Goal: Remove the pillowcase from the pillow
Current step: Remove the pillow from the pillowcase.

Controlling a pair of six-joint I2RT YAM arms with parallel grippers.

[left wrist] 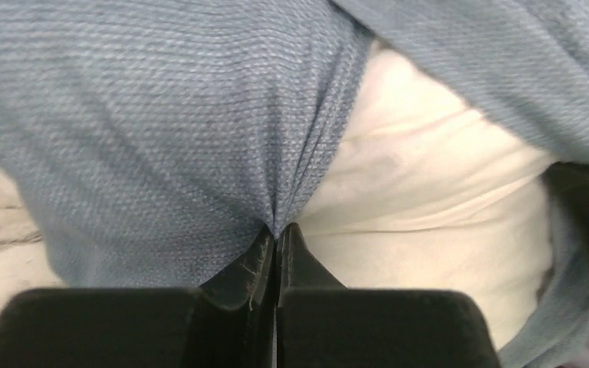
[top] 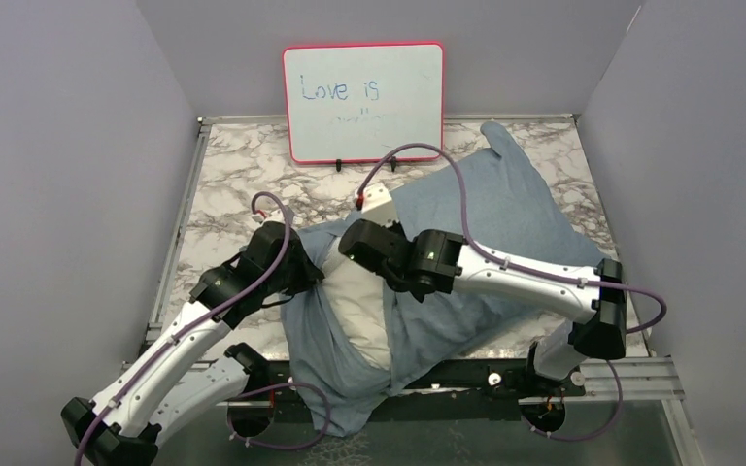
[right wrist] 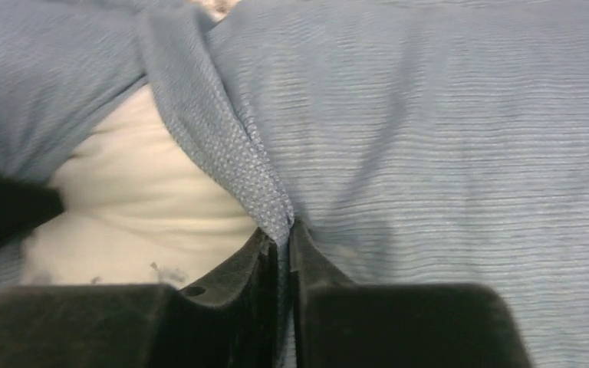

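The blue-grey pillowcase (top: 505,218) lies across the marble table, its open end toward the near edge. The white pillow (top: 361,301) shows through that opening between the two arms. My left gripper (top: 313,274) is shut on the pillowcase's left hem; in the left wrist view (left wrist: 278,230) the cloth (left wrist: 161,153) is pinched at the tips, with the pillow (left wrist: 422,192) beside it. My right gripper (top: 364,254) is shut on the right hem; in the right wrist view (right wrist: 280,230) a fold of the pillowcase (right wrist: 230,153) runs into the jaws, the pillow (right wrist: 138,192) to its left.
A red-framed whiteboard (top: 363,100) stands against the back wall. Part of the pillowcase hangs over the table's near edge (top: 350,408). Grey walls close in the left and right sides. Purple cables loop over both arms.
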